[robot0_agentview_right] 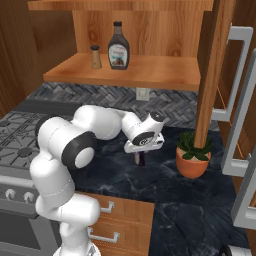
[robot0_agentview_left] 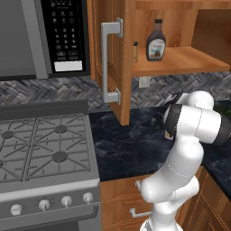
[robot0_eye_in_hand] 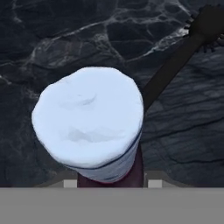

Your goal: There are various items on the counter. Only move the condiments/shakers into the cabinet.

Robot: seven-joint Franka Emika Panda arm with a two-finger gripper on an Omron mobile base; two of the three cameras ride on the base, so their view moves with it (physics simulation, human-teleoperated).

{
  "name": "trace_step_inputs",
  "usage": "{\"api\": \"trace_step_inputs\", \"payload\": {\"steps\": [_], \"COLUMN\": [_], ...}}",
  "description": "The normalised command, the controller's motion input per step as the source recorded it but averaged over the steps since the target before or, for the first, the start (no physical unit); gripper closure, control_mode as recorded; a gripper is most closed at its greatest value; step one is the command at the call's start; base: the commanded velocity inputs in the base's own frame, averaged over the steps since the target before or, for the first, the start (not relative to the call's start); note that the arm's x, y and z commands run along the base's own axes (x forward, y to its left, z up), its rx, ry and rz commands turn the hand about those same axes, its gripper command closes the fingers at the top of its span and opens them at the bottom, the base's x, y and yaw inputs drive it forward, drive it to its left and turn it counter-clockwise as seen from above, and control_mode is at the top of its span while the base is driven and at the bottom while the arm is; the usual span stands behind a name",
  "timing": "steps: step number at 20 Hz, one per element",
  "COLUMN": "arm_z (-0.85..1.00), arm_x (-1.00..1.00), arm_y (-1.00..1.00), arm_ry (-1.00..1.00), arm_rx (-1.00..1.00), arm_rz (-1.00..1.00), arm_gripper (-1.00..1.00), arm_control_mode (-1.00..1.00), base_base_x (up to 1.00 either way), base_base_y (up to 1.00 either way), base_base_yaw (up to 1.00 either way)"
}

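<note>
The step in hand looks like the pickup of the last condiment: the small dark bottle [robot0_agentview_right: 140, 158] with its pale cap [robot0_eye_in_hand: 89, 122] stands upright on the counter [robot0_agentview_right: 125, 180], and the hand [robot0_agentview_right: 142, 150] is right on top of it. Whether the hand is clenched on the bottle or only closing around it, I cannot tell; the fingertips are hidden under the cap in the hand view and too small to read in the right base view.

To do this well, I would judge that the grip should settle on the bottle's body below the cap, not on the cap alone, and be firm before any lift. The lift should go straight up first, then swing toward the cabinet [robot0_agentview_left: 180, 63] at about 12 o'clock in the right base view. The open cabinet door [robot0_agentview_right: 212, 70] hangs at about 2 o'clock from the hand, so the path should stay clear of its edge.

In the hand view the cap sits left of centre, toward 9 o'clock, slightly out of line with the hand. The potted plant [robot0_agentview_right: 192, 155] stands at 3 o'clock of the hand, near but apart.

The shaker [robot0_agentview_right: 95, 57] and the syrup bottle [robot0_agentview_right: 119, 46] already stand on the cabinet shelf [robot0_agentview_right: 150, 70].
</note>
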Motion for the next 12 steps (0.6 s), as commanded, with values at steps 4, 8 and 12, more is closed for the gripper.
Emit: {"api": "trace_step_inputs", "payload": {"steps": [4, 8, 12], "arm_z": [0.27, 0.94, 1.0], "arm_x": [-0.25, -0.63, -0.79], "arm_y": [0.0, -0.02, -0.1], "arm_ry": [-0.22, -0.41, -0.42], "arm_rx": [0.0, 0.0, -0.01], "arm_rz": [0.0, 0.0, -0.01], "arm_gripper": [1.0, 1.0, 1.0], "arm_control_mode": [-1.0, -1.0, -1.0], "base_base_x": [0.0, 0.0, 0.0], "base_base_y": [0.0, 0.0, 0.0], "base_base_yaw": [0.0, 0.0, 0.0]}}
